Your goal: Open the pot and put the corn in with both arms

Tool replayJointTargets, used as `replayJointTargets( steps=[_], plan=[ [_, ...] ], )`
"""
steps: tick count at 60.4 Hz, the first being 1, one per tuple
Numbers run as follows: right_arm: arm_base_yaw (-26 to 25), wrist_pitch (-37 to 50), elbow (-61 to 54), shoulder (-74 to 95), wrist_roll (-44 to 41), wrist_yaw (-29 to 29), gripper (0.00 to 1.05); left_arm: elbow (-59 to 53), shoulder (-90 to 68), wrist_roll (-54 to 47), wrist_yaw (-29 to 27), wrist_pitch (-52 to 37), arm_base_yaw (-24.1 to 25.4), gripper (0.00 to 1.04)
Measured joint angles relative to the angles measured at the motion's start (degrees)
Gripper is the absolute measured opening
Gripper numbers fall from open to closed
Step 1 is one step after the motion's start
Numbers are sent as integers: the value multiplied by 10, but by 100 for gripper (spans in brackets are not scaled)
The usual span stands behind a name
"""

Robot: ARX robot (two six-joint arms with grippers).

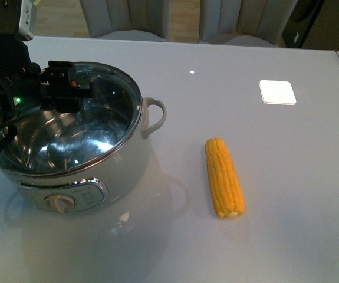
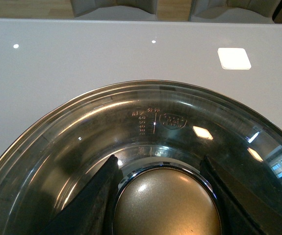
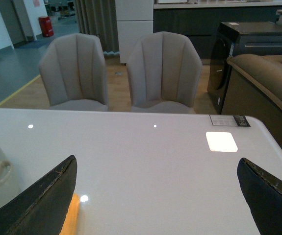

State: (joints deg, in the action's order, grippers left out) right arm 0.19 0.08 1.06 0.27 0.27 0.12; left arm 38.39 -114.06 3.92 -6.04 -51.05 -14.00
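Observation:
The white pot [image 1: 128, 159] stands at the table's left, its dial panel [image 1: 60, 200] facing me. Its glass lid [image 1: 107, 112] is over the pot's mouth, and the steel bowl shows through it. My left gripper [image 1: 69, 82] is shut on the lid's bronze-coloured knob [image 2: 167, 205], with a black finger [image 2: 94, 198] on each side. The corn [image 1: 224, 177] lies on the table right of the pot, apart from it. My right gripper [image 3: 157, 161] is open and empty above the table. A strip of corn [image 3: 71, 218] shows by its finger [image 3: 47, 200].
A white square patch [image 1: 277, 91] lies on the table at the far right. Two grey chairs [image 3: 163, 73] stand behind the table's far edge. A sofa [image 3: 268, 83] is off to the right. The pot's side handle [image 1: 154, 115] sticks out toward the corn.

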Motion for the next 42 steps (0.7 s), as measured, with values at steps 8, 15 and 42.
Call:
replayJointTargets(
  steps=[8,15,42],
  plan=[
    [0,0,0,0,0,0,96,0,13,0,-1,9,0,45],
    [0,0,0,0,0,0,96,0,28,0,-3,16,2,45],
    [0,0,0,0,0,0,96,8,99,-12,5,58,19,44]
  ],
)
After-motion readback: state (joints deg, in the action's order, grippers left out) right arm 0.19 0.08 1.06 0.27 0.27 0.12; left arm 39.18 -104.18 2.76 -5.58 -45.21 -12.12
